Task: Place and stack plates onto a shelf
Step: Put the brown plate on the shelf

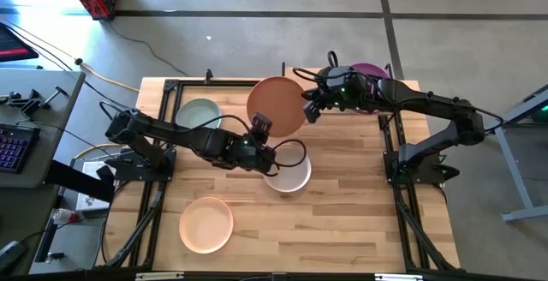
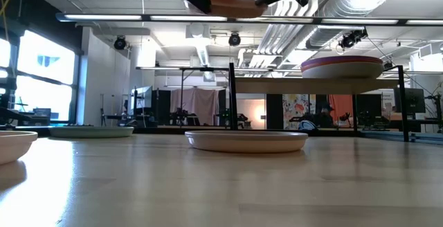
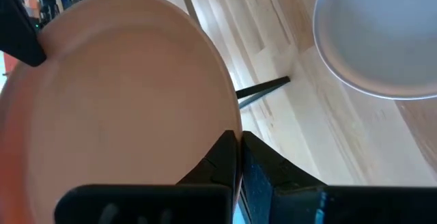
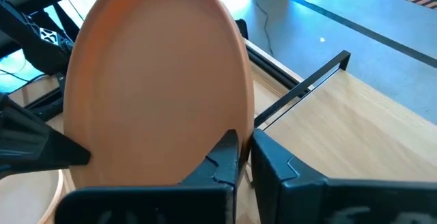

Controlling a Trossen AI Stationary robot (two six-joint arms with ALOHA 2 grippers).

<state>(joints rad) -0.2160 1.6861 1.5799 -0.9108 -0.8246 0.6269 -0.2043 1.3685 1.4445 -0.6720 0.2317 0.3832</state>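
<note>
High view: both arms hold one round matte terracotta plate (image 1: 276,105) aloft, the left gripper (image 1: 259,129) pinched on its near rim, the right gripper (image 1: 309,108) clamped on the opposite edge. Beyond the right gripper, the small light-wood shelf (image 2: 304,86) carries a purple-topped plate stack (image 1: 370,73); that arm is nearer. No legible writing or labels.

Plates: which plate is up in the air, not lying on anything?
The terracotta plate. The left gripper and right gripper both pinch its rim and hold it aloft; the other plates lie on table or shelf.
</note>
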